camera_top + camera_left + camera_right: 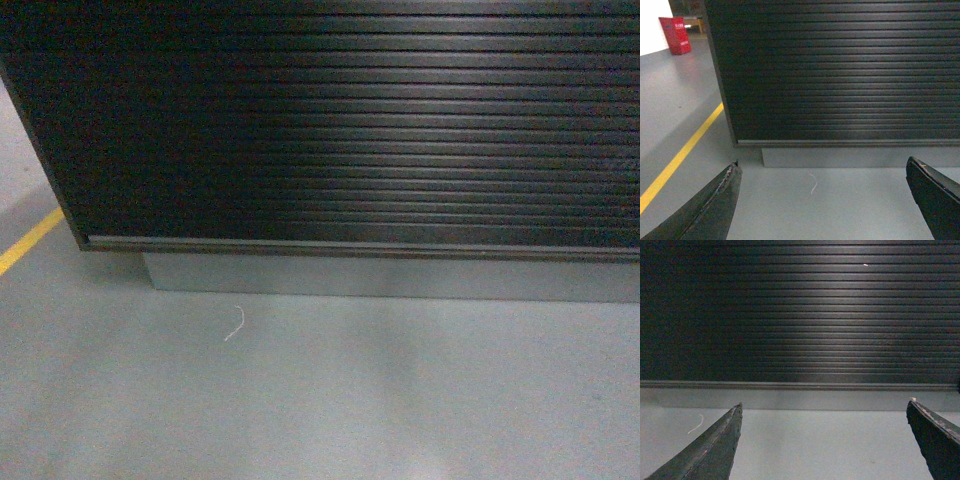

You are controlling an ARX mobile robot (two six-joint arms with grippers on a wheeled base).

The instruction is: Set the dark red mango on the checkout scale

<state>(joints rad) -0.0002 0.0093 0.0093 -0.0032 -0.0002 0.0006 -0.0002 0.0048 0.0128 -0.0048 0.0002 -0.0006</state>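
Observation:
The checkout (pixel 340 130) fills the head view as a dark slatted front panel on a grey plinth (pixel 390 278). It also faces both wrist cameras, checkout (pixel 840 70) and checkout (pixel 800 315). The dark red mango and the scale are out of view. My left gripper (pixel 822 165) is open, its two dark fingers wide apart over bare grey floor. My right gripper (pixel 824 405) is likewise open with nothing between its fingers. Neither gripper shows in the head view.
Grey floor (pixel 320 400) lies before the counter, with a small white thread (pixel 236 324) on it. A yellow floor line (pixel 28 240) runs past the counter's left corner. A red box (pixel 675 35) stands far off at the left.

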